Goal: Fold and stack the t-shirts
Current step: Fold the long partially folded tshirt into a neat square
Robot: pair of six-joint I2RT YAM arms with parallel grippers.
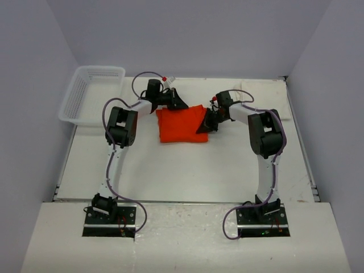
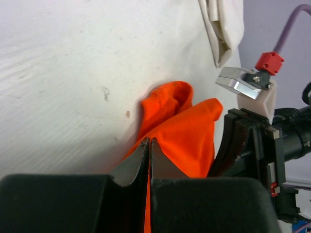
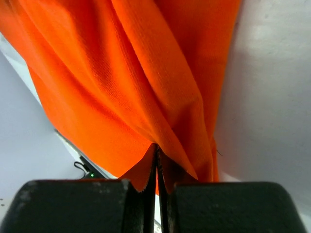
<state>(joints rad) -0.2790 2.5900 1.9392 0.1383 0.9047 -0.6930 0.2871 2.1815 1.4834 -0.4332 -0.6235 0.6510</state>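
At the centre of the top view, the left gripper point(image 1: 175, 104) sits at the upper left edge of the orange shirt point(image 1: 181, 126). In the left wrist view its two fingers point(image 2: 133, 167) are pressed tip to tip, with a strip of orange cloth showing in the narrow slit between them, so the gripper is clamped on the shirt. From the fingertips the cloth rises in a bunched fold toward the middle of that frame.

The right gripper point(image 1: 206, 126) sits at the right edge of the same shirt, just right of frame centre in the top view. In the right wrist view its fingers point(image 3: 141, 182) are closed on a pinched fold of orange cloth. The cloth spreads away from the tips in long creases and fills most of the upper part of the frame.

The orange shirt lies between the two grippers as a roughly rectangular, folded shape on the table point(image 1: 187, 170), slightly above the middle of the top view. Each gripper holds one of its edges.

The white shirt point(image 2: 222, 24) appears at the upper right of the left wrist view. It lies flat on the table, well apart from the orange shirt. In the top view it is only faintly distinguishable against the pale table surface at the upper right.

A basket point(image 1: 91, 94) stands at the upper left of the top view, on the left edge of the table and apart from both shirts.
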